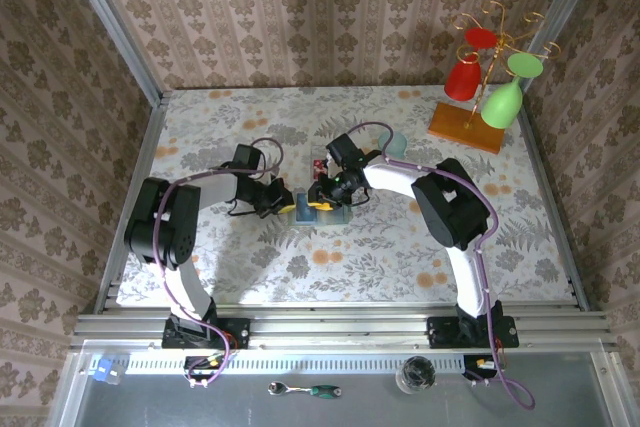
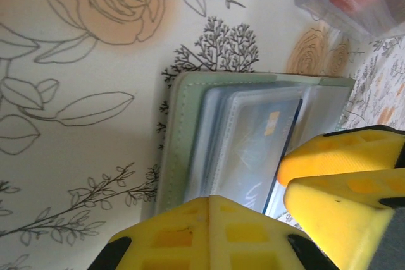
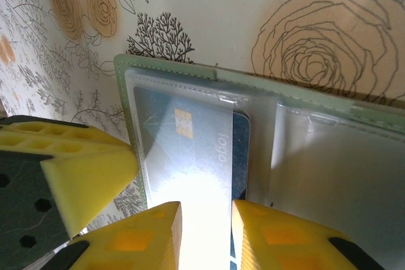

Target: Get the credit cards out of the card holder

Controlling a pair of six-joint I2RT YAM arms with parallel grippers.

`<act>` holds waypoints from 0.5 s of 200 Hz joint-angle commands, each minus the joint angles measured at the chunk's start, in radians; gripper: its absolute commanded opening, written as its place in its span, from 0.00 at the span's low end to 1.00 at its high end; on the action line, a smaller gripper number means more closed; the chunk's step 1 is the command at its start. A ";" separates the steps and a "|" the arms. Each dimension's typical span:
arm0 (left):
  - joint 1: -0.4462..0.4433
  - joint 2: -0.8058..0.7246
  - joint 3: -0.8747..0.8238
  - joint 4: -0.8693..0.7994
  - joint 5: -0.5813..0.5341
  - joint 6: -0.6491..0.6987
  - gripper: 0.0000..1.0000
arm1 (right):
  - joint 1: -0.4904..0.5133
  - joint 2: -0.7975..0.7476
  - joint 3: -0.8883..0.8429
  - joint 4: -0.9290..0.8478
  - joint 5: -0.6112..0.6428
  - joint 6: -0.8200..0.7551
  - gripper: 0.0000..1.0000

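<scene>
Currently: card holder (image 3: 166, 69) lies open, flat on desk (image 1: 230, 117) at centre, btw both arms. Blue credit card (image 3: 190, 134) w/ chip sits in clear sleeve, not out. Right hand (image 3: 205, 235): fingers narrowly apart over sleeve's near end; grip on card, can't tell. Left hand (image 2: 209, 205): fingers closed together at holder's edge, nothing seen btw them. Risks, prob.: pinching sleeve w/ card, so whole holder lifts; holder sliding if left hand isn't pinning it. Nearby: clear box (image 2: 354, 1) just beyond holder, could block the pull; teal cup (image 1: 397, 142) and glass rack (image 1: 485, 82) well apart.
</scene>
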 commanded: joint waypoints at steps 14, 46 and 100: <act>0.010 0.016 -0.013 -0.015 0.003 0.027 0.07 | 0.006 0.035 0.028 -0.005 -0.032 -0.008 0.27; 0.010 0.026 -0.017 -0.011 0.006 0.028 0.07 | 0.009 0.041 0.033 -0.001 -0.040 -0.010 0.25; 0.010 0.031 -0.021 -0.004 0.007 0.026 0.07 | 0.013 0.048 0.037 -0.011 -0.038 -0.016 0.22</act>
